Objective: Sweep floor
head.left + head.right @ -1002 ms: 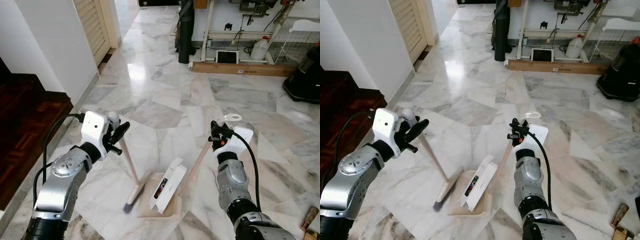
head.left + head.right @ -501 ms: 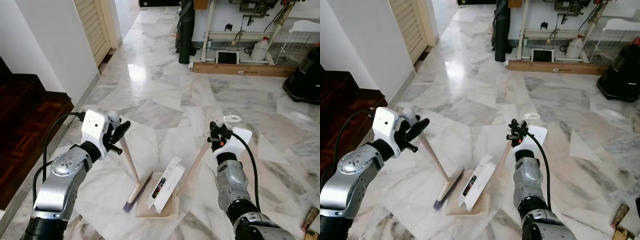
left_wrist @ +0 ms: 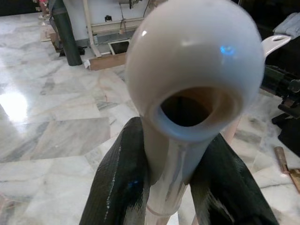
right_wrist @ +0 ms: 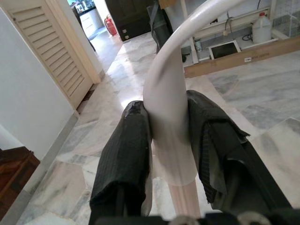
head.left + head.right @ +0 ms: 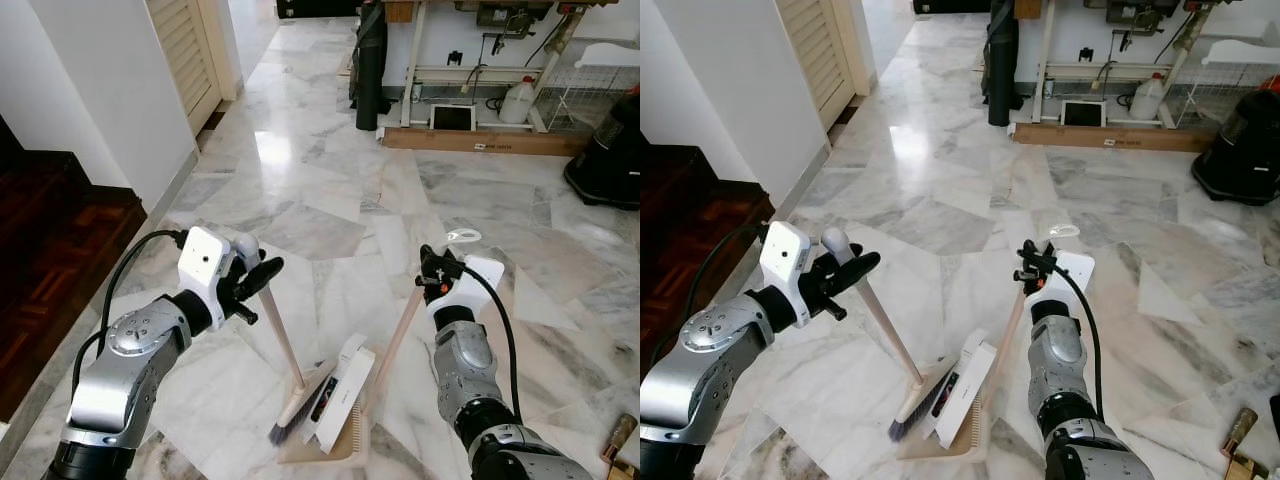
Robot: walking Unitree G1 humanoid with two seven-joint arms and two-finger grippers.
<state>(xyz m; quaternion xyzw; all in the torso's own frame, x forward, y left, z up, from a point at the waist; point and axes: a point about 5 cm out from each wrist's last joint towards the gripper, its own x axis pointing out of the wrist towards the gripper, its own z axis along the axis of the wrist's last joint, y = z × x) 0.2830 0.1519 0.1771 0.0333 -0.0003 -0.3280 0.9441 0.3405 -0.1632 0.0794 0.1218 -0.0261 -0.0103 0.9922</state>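
On the marble floor point(image 5: 330, 190), the left gripper point(image 5: 252, 285) clamps the broom point(image 5: 283, 350) — bristles against the dustpan point(image 5: 345, 425). The right gripper point(image 5: 432, 272) grips the dustpan's handle; a white box point(image 5: 338, 392) hides its tray.

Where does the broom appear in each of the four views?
Left eye view: broom slants from the left gripper down to the dustpan.
Right eye view: same slant, bristles low centre.
Left wrist view: its rounded handle end, up close, clamped between the fingers.
Right wrist view: not in it; the right gripper clamps the dustpan's handle.
Shared landmark: black-screened tablet by the wall.
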